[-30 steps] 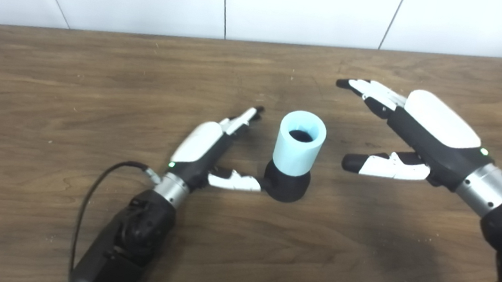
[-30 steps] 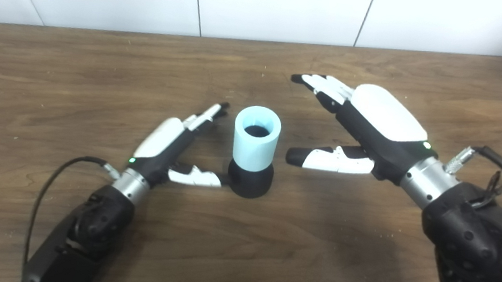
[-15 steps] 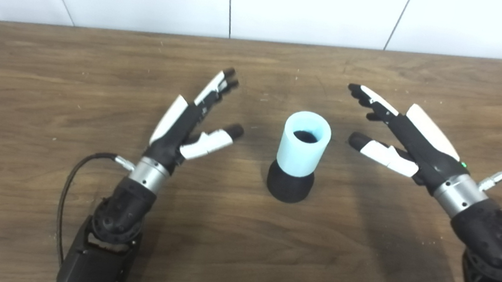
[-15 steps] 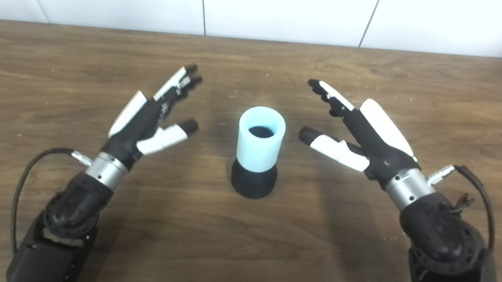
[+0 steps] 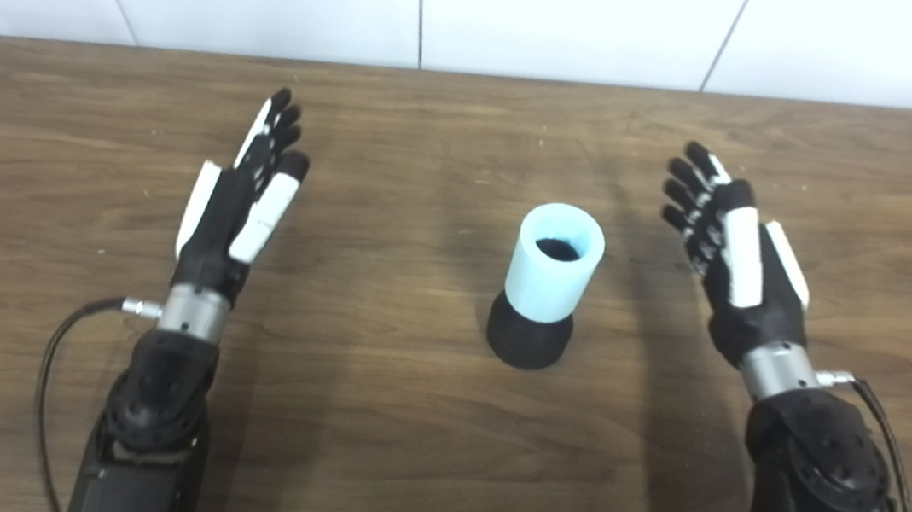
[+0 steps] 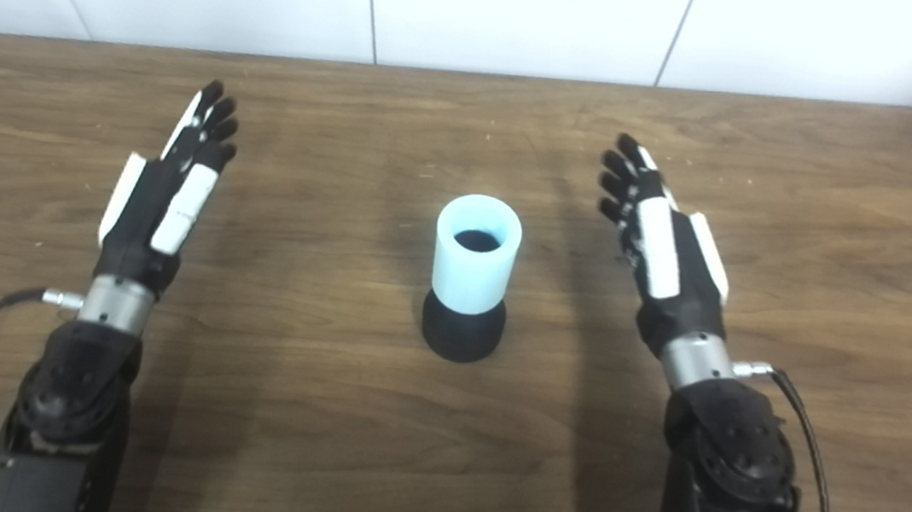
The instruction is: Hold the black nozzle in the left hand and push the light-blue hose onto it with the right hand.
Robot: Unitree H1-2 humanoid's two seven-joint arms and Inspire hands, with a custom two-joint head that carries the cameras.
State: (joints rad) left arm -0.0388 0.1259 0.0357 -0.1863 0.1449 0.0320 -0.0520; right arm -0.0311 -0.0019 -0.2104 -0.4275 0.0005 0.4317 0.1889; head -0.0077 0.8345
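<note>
Both our hands have drawn back from the hose (image 5: 554,260) since half a second ago, and a second ago our left thumb was touching the nozzle (image 5: 528,341); now the left hand (image 5: 238,190) lies well to the left of the hose and the right hand (image 5: 736,249) well to its right, each with fingers stretched out, close side by side, holding nothing. Neither touches anything but air, as far as we can tell. The hose, a short, thick-walled light-blue tube, stands upright over the nozzle, whose flared black base sits on the wooden table (image 5: 403,422) near its middle. We judge the pair light and easily tipped, since the stack is tall over a small foot. The tube looks smooth, matte and fairly stiff, perhaps printed plastic, so it should bear a firm squeeze around its wall. The nozzle's rounded base looks the better place for our left hand, low beneath the hose.
</note>
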